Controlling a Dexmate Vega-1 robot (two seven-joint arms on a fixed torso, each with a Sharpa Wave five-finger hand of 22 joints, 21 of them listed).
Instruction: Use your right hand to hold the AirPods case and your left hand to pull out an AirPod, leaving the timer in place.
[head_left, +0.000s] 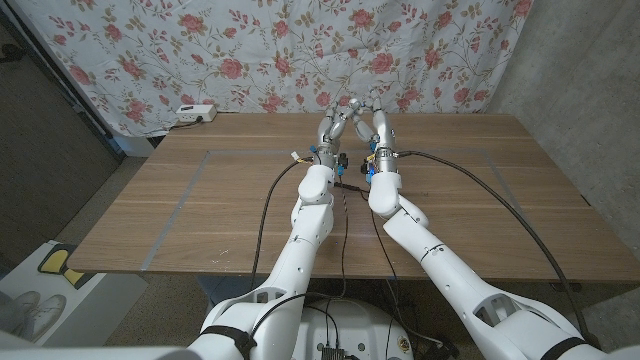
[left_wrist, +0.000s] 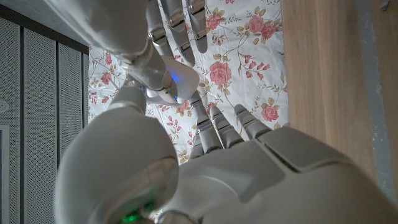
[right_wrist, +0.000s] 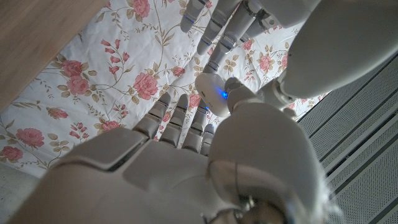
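Even soft indoor light, faint shadows, head view sharp, wrist close-ups blurred

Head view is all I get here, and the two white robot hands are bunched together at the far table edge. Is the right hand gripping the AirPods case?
Observer: I cannot tell. In the right wrist view the right hand has its fingers reaching straight out. The white rounded piece with a blue light beside them looks like a case, not its own thumb tip.
Operator: And the left hand, is it pinching anything?
Observer: I cannot tell that either. In the left wrist view the left hand also has straight fingers, with the same blue-lit white case beside them. The right hand's fingers come in close beyond it, and whether they touch is unclear.
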